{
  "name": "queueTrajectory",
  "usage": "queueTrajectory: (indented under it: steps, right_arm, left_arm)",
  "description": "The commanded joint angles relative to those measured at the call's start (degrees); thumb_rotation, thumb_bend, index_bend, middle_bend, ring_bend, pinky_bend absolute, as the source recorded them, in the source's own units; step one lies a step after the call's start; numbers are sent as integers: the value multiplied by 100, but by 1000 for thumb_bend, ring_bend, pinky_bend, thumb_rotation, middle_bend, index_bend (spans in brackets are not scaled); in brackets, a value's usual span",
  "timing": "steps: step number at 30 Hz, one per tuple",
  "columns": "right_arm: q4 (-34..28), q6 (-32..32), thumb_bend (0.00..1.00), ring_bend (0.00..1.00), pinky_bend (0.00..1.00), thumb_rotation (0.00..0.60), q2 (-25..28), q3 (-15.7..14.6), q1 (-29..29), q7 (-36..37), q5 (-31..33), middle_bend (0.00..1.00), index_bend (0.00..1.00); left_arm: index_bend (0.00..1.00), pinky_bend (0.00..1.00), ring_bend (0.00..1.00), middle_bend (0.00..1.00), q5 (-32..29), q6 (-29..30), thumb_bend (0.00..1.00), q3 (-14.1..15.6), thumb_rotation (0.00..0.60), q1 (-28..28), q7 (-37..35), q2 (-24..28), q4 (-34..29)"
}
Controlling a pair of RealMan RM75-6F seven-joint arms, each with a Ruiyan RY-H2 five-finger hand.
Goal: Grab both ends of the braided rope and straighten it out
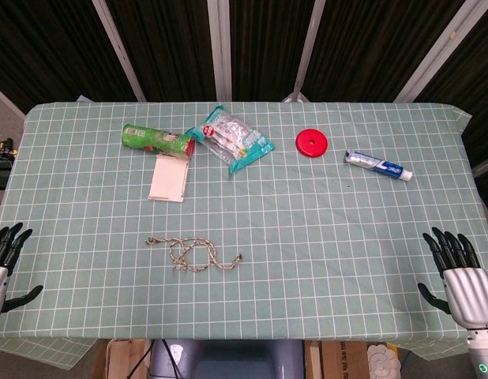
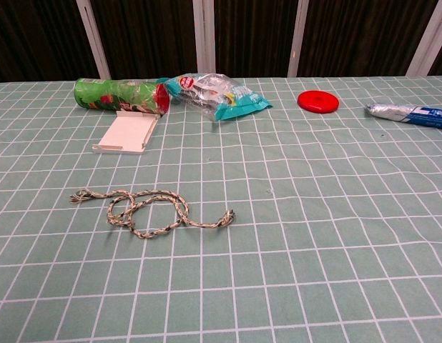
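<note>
The braided rope [image 1: 193,254] lies looped on the green checked tablecloth, left of centre near the front; the chest view shows the rope [image 2: 146,212] with one frayed end at the left and the other at the right. My left hand [image 1: 5,267] hovers at the table's front left edge, fingers spread, holding nothing, well left of the rope. My right hand [image 1: 457,276] is at the front right edge, fingers spread and empty, far from the rope. Neither hand appears in the chest view.
At the back lie a green can [image 1: 157,140] on its side, a white box [image 1: 168,178], a snack bag [image 1: 232,138], a red disc [image 1: 311,143] and a toothpaste tube [image 1: 378,165].
</note>
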Motion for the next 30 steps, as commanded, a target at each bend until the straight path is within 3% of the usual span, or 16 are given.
queueTrajectory:
  steps: [1, 14, 21, 30]
  right_arm:
    - [-3, -5, 271, 0, 0, 600, -1, 3, -1, -1, 10, 0, 0]
    - [-326, -94, 271, 0, 0, 600, -23, -31, 95, 80, -147, 0, 0]
    - [-1265, -767, 281, 0, 0, 600, -111, 152, 506, 235, 167, 20, 274]
    - [-1761, -1741, 297, 0, 0, 600, -1029, 516, 1337, -763, 546, 78, 390]
  left_arm:
    - [80, 0, 0, 0, -1, -3, 129, 1, 600, 0, -1, 0, -1]
    - [80, 0, 0, 0, 3, 39, 129, 2, 600, 22, -62, 34, -19]
    - [80, 0, 0, 0, -15, 6, 129, -6, 600, 6, -58, 24, -15]
    - [80, 0, 0, 0, -66, -64, 129, -24, 600, -25, -25, -5, -13]
